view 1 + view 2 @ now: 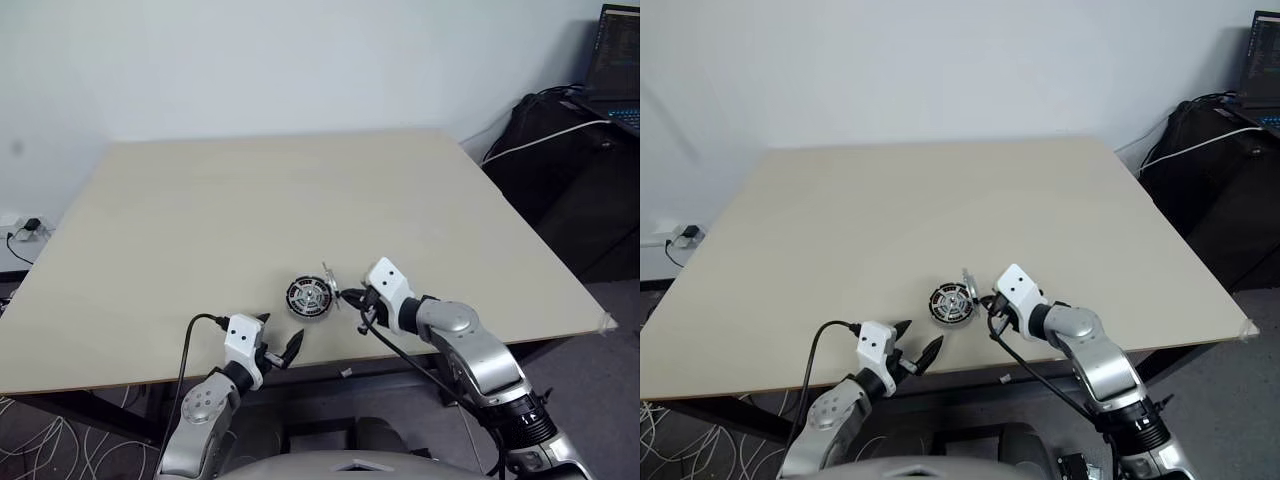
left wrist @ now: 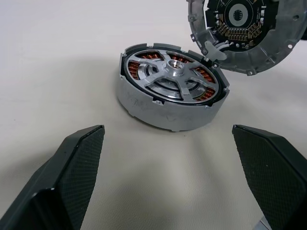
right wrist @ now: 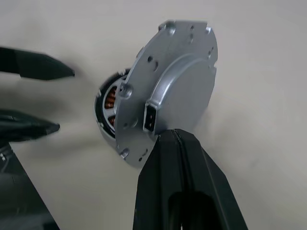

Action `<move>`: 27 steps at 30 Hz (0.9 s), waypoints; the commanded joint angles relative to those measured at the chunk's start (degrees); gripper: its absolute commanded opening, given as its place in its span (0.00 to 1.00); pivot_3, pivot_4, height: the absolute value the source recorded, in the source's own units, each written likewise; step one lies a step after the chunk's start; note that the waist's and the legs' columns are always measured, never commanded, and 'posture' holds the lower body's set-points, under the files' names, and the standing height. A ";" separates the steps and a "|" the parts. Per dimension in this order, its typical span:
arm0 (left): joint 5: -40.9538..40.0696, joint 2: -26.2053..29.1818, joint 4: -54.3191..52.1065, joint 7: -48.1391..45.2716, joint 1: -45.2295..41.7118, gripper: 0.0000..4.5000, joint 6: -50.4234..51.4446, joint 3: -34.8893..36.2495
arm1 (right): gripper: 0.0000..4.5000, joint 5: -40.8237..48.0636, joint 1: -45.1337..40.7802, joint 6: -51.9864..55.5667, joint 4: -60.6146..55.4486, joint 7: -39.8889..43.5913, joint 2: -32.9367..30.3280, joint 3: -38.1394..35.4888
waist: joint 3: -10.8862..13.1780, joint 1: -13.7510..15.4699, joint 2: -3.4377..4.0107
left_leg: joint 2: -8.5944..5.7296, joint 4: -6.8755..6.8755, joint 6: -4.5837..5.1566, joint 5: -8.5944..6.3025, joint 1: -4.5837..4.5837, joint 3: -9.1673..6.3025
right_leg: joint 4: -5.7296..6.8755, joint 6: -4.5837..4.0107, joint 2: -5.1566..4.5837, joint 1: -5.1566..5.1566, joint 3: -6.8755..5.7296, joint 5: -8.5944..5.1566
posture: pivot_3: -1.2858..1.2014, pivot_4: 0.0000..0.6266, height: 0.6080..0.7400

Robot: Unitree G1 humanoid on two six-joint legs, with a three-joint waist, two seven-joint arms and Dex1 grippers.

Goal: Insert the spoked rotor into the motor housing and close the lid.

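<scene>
The motor housing (image 2: pixel 163 112) stands on the table near its front edge, with copper coils showing around a silver centre. The spoked rotor (image 2: pixel 173 72) sits inside it, hub up. The lid (image 3: pixel 168 91) stands raised and tilted on the housing's far right side, its inner face (image 2: pixel 244 33) turned toward the housing. My right gripper (image 3: pixel 173 132) is shut, its tips against the lid's smooth grey outside, low down by a small socket. My left gripper (image 1: pixel 280 335) stays open, just in front of the housing (image 1: pixel 307 297) and not touching it.
The beige table (image 1: pixel 250 190) stretches far behind the housing. Its front edge (image 1: pixel 120 375) runs just under my left gripper. Black bags (image 1: pixel 560 150), a white cable and a laptop (image 1: pixel 615 60) stand off the table's right side.
</scene>
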 commanded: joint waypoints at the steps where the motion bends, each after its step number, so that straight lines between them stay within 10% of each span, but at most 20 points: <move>1: -1.06 0.01 -2.90 0.33 -0.38 1.00 0.02 0.45 | 0.00 2.00 -1.65 -0.20 -0.99 0.82 0.99 -0.16 | 0.00 -0.04 0.00 | 0.00 0.00 0.00 0.00 0.00 0.00 | 0.00 0.00 0.00 0.00 0.00 0.00 | 0.52 0.00 1.00; 27: -0.80 0.06 -2.72 1.13 -0.72 1.00 -0.49 0.86 | 0.00 -0.36 -8.43 -3.99 14.15 -3.06 10.39 5.71 | -0.03 -0.13 0.04 | -0.01 0.00 -0.05 -0.02 0.02 0.00 | 0.03 0.01 0.01 0.01 0.01 0.03 | 0.52 0.00 1.00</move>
